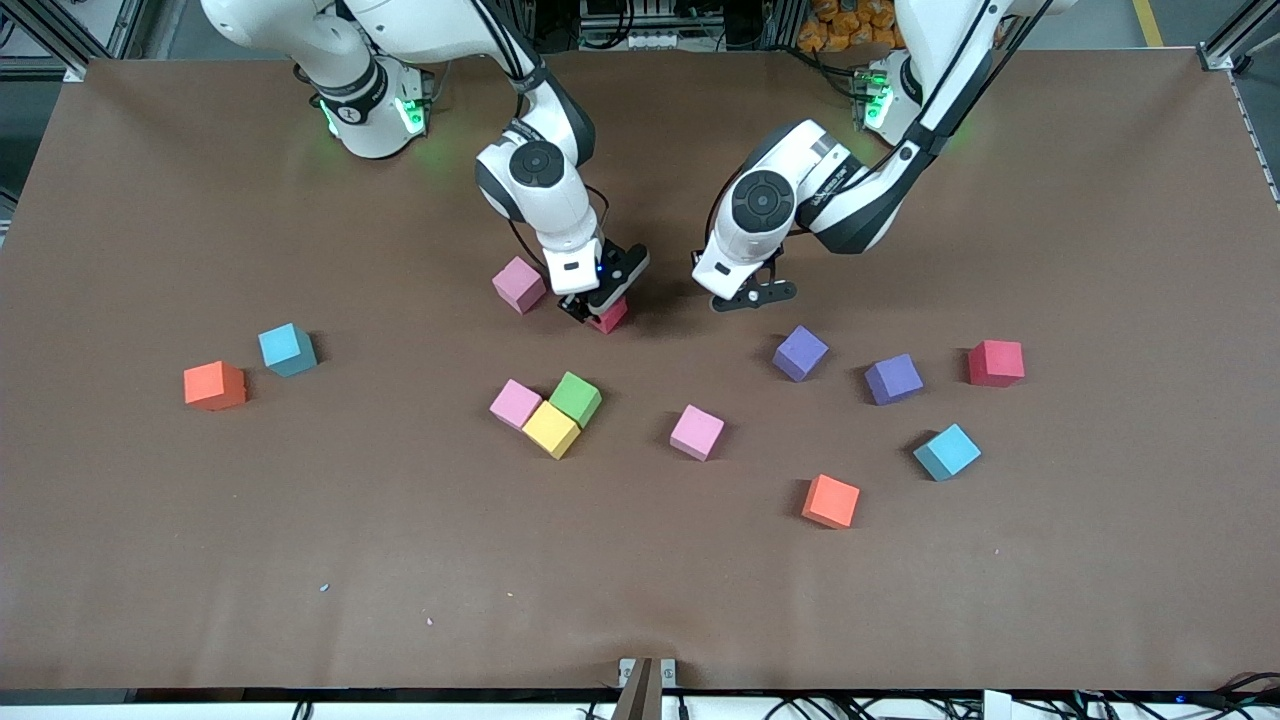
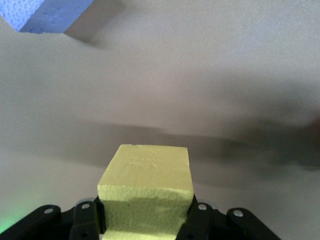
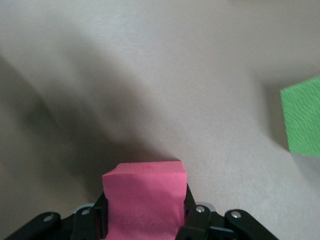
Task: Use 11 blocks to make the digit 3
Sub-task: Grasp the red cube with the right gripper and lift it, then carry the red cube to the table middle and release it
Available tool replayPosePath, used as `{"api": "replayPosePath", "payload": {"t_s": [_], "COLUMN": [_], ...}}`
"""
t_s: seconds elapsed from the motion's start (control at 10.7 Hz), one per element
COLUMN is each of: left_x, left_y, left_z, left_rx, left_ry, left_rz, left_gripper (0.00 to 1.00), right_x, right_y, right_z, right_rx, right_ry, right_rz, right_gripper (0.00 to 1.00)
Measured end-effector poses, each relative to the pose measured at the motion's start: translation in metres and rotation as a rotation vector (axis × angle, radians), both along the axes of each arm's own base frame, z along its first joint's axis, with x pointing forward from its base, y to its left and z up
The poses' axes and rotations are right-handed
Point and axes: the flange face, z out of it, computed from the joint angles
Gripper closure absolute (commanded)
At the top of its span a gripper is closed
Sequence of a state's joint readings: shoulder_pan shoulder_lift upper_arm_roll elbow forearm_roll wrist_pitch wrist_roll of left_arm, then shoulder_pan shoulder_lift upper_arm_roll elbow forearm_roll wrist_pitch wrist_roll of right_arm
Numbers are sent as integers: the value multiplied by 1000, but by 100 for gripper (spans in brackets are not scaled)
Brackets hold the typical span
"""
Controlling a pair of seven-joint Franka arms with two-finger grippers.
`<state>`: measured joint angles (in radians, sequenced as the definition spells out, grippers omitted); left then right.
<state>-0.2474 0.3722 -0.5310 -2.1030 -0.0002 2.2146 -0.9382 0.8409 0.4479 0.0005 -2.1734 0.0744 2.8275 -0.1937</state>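
- Three touching blocks (image 1: 551, 430) cluster mid-table.
- A lone block (image 1: 697, 432) lies beside them, toward the left arm's end.
- Two blocks (image 1: 288, 350) sit near the right arm's end.

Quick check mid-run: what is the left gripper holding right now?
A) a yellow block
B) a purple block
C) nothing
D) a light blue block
A: the left wrist view shows a yellow block clamped between the left gripper's fingers.

I see a tight trio of pink (image 1: 515, 403), green (image 1: 576, 398) and yellow (image 1: 552, 429) cubes touching. Near it sits a lone pink cube (image 1: 697, 432). A red cube (image 1: 610, 317) is clamped, a yellow cube (image 2: 146, 192) likewise.
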Motion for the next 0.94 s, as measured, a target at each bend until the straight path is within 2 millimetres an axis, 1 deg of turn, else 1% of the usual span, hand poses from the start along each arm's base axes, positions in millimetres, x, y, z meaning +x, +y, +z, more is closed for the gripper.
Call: {"api": "replayPosePath", "payload": {"t_s": [0.19,0.28,0.56,0.66,0.75,0.84,0.94], "left_x": [-2,-3,-15,-15,-14,-11,-3], "left_y": [1,1,-11,-12,-10,-4,5], "left_z": [-1,-1,0,0,0,2,8], "left_rx": [0,-3,-5,-5,1,16,30], "left_ry": [14,16,16,16,20,33,40], "left_rz": [-43,-62,-96,-97,-95,-89,-71], "left_gripper": [100,100,100,100,100,100,100], "right_x": [-3,-10,-40,-51,-66,-80,-90], "right_y": [4,10,27,31,37,41,44], "right_z": [7,15,46,55,59,59,57], "right_rx": [-7,-16,-50,-50,-46,-41,-28], "right_ry": [-14,-8,19,20,20,18,4], "right_rz": [91,130,265,303,336,361,380], "right_gripper": [100,100,100,100,100,100,100]}}
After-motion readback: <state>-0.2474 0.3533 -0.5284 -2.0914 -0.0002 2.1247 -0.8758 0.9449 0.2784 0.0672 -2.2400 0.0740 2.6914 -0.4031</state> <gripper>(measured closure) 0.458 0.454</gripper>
